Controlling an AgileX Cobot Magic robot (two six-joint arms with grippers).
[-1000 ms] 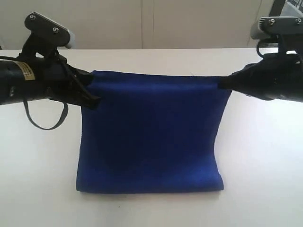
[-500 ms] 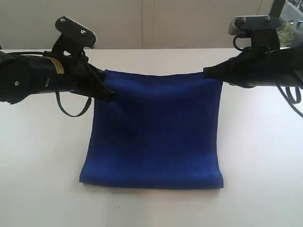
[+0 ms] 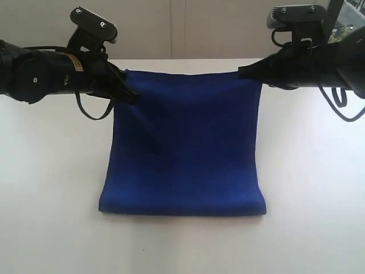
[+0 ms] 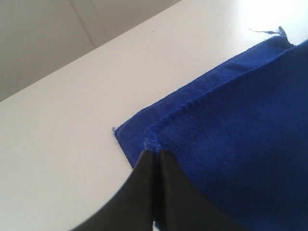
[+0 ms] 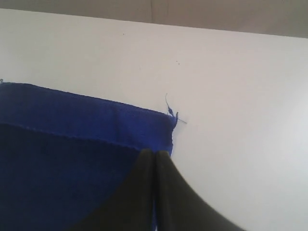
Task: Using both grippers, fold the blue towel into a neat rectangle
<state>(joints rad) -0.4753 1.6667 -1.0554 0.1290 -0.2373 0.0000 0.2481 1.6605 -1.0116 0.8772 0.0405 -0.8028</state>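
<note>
You have both corners pinched. The left gripper (image 3: pixel 129 96) is clamped on the left corner of the blue towel (image 3: pixel 182 154), and the right gripper (image 3: pixel 244 72) is clamped on the right corner. Each pair of jaws is closed with only hem between the tips. The lifted edge stretches fairly level between them over the far part of the white table (image 3: pixel 51 194). The rest of the cloth slopes down to a rounded fold resting on the table nearer the camera.

This looks like the first half-fold, with the top layer carried over the bottom one. Both wrist views show the bottom layer's far hem lying just beyond each held corner, so you appear to be a touch short of it. A diagonal crease runs down from the left grip.

Next, ease both arms across and down together, keeping the edge taut. Lay hem on hem with the corners matched, and only then open up.
</note>
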